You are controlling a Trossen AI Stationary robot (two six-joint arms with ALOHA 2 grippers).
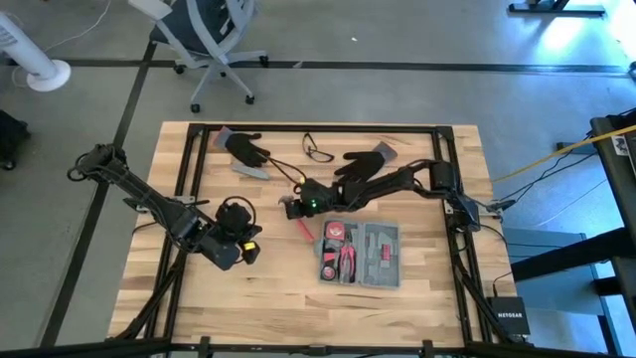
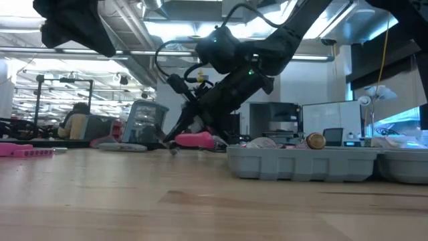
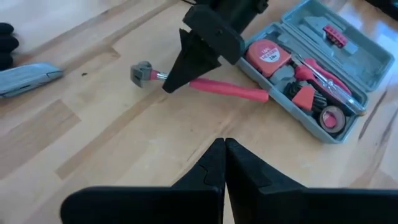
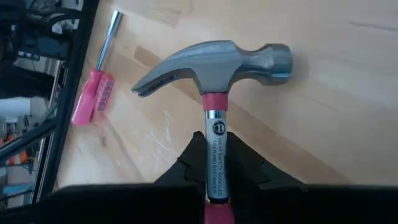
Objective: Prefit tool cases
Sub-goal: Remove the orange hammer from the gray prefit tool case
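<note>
A: How many cases?
B: One tool case (image 1: 363,256), open, lower centre-right of the high view.
A: And the pincers?
B: Right gripper (image 4: 214,163) clasps the one hammer (image 4: 214,65) by its handle; left gripper (image 3: 224,152), lower left, is clenched empty. Two gloves (image 1: 243,147) lie at top.

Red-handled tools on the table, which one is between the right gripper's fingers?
The hammer, its handle running between the right gripper fingers; the red-handled screwdriver lies loose, apart.
</note>
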